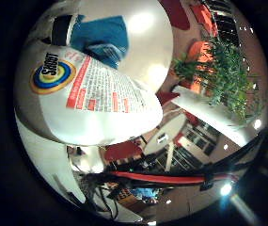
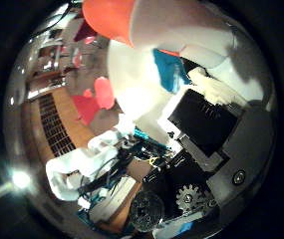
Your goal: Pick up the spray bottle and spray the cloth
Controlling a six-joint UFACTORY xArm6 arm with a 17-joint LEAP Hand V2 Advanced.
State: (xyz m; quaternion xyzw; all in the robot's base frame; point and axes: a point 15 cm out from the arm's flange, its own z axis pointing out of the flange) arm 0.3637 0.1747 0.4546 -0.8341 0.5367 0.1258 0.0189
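spray bottle (image 1: 96,99) base in view, cloth (image 1: 103,35) partly hidden behind it, robot hand (image 2: 206,129) grip unclear

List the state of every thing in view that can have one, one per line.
Spray bottle: lifted close to the palm, held off the table, tilted.
Blue cloth: lying crumpled on the white table, beyond the bottle; wetness cannot be told.
Orange spray head: at the bottle's top, close to the palm.
Hand: fingers curled round the spray bottle.

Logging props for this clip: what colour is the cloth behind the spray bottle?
Blue. The cloth shows best in the little finger side palm view, behind the spray bottle.
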